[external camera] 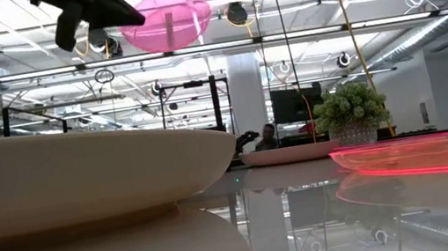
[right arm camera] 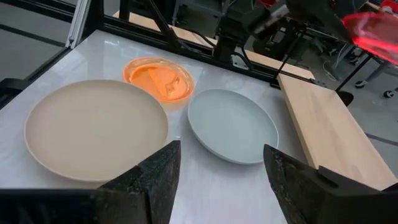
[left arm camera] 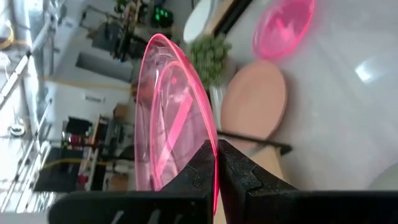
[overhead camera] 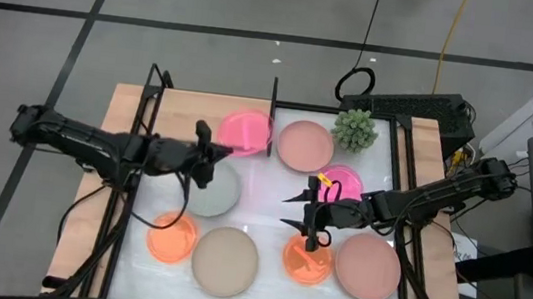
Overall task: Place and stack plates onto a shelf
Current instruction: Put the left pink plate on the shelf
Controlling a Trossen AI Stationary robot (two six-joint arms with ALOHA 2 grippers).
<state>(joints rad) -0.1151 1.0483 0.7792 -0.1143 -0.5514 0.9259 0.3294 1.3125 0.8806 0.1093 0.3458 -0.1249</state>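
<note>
My left gripper (overhead camera: 214, 147) is shut on a small neon pink plate (overhead camera: 245, 132), which hovers over the wooden shelf board (overhead camera: 185, 110) near its right black upright (overhead camera: 274, 100). In the low view that plate (external camera: 168, 20) hangs high above the table. My right gripper (overhead camera: 292, 211) is open above a small orange plate (overhead camera: 307, 260) and touches nothing. Flat on the white table lie a grey-green plate (overhead camera: 214, 189), a beige plate (overhead camera: 225, 261), a second orange plate (overhead camera: 172, 236), two pale pink plates (overhead camera: 304, 144) (overhead camera: 367, 267) and another neon pink plate (overhead camera: 343, 181). My left gripper (left arm camera: 217, 162) pinches the neon pink plate by its rim (left arm camera: 213, 146), on the side toward the table's left, between the two fingers. The fingers come roughly level from the table's left. The plate is lifted clear and sticks out beyond the fingertips, near flat.
A spiky green plant (overhead camera: 355, 129) stands at the far right of the table, beside the far pale pink plate. Black frame bars run along the table's left and right sides. In the right wrist view the shelf board (right arm camera: 329, 134) lies beyond the grey-green plate (right arm camera: 233, 124).
</note>
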